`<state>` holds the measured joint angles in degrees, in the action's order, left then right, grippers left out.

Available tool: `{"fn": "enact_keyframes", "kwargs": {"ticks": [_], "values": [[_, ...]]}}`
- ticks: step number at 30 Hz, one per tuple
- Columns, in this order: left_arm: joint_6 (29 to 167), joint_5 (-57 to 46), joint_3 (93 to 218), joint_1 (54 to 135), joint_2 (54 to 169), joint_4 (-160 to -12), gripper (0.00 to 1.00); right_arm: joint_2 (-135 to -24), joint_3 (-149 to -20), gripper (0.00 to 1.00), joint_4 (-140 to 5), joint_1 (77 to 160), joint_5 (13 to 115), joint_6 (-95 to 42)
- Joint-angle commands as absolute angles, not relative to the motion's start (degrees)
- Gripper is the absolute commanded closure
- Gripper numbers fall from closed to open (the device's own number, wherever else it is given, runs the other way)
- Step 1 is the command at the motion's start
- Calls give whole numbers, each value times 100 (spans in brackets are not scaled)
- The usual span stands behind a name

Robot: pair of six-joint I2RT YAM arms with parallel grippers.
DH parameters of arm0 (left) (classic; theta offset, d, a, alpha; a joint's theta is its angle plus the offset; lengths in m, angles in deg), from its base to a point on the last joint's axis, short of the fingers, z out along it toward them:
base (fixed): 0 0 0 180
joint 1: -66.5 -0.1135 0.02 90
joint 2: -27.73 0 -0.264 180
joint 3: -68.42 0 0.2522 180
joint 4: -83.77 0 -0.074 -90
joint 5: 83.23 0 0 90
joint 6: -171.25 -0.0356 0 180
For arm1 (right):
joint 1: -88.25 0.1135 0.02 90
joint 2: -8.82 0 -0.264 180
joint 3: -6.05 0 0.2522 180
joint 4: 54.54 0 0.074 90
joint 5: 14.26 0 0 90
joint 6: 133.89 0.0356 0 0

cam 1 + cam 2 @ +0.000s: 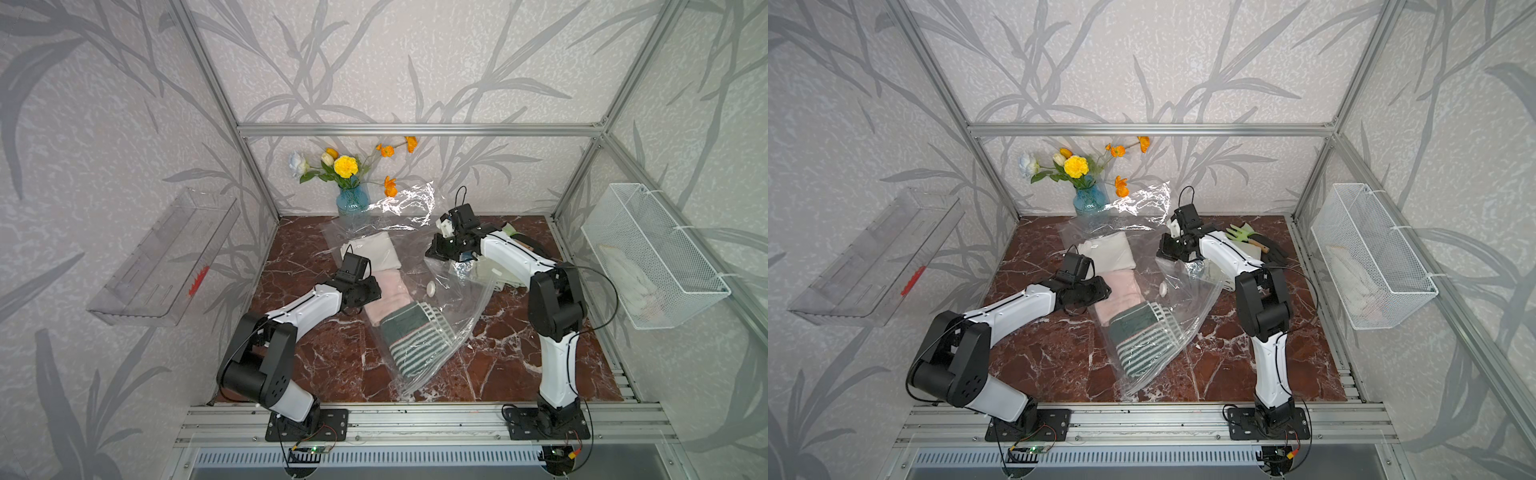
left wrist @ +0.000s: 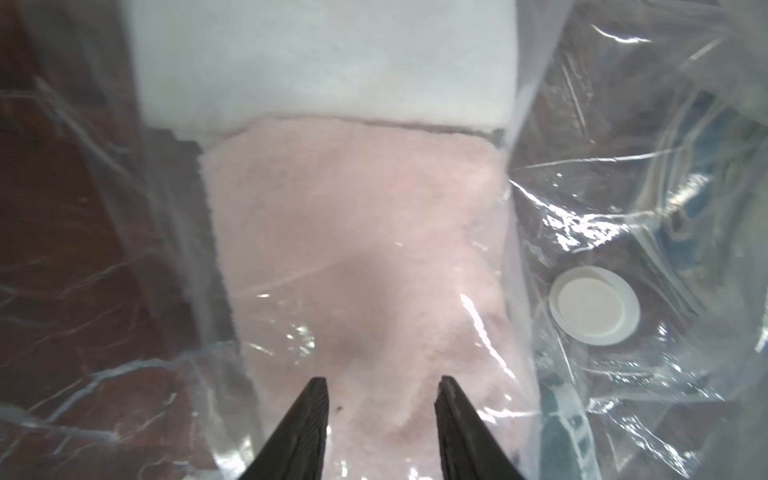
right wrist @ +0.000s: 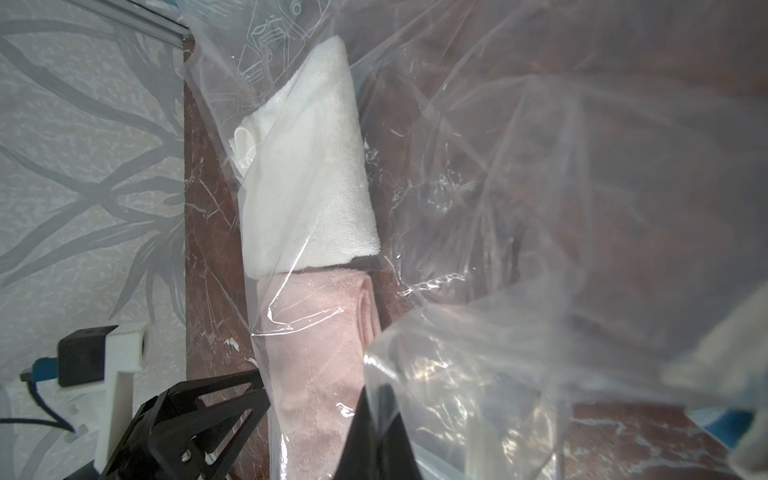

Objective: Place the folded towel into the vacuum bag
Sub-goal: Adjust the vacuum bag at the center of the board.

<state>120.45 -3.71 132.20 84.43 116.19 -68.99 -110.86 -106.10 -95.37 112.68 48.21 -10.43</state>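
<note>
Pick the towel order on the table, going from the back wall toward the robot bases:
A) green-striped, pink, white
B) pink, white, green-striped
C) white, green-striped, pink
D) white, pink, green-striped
D: in a top view the white towel lies farthest back, the pink towel sits in the middle, and the green-striped towel is nearest the front.

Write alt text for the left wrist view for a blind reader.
The left gripper, jaws apart, points at a folded pink towel under the clear vacuum bag. A white towel lies next to it, and the bag's round white valve cap rests over the red-brown marble table.
</note>
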Motion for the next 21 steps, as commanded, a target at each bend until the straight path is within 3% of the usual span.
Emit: {"fn": "enact_keyframes", "kwargs": {"ticks": [1,11,16,21], "values": [[12241,-124,12988,8249,11430,-6852,56,-11168,-10311,100,-9399,11435,4680,-860],[11741,25,13719,7943,10702,-6059,53,-10927,-10224,97,-10302,11340,4800,-1729],[11718,-714,14119,8023,11061,-6072,53,-11012,-9698,97,-9676,11531,4745,-1356],[11900,-703,13884,8354,11413,-6486,53,-11453,-9887,97,-9057,12004,4823,-779]]}}
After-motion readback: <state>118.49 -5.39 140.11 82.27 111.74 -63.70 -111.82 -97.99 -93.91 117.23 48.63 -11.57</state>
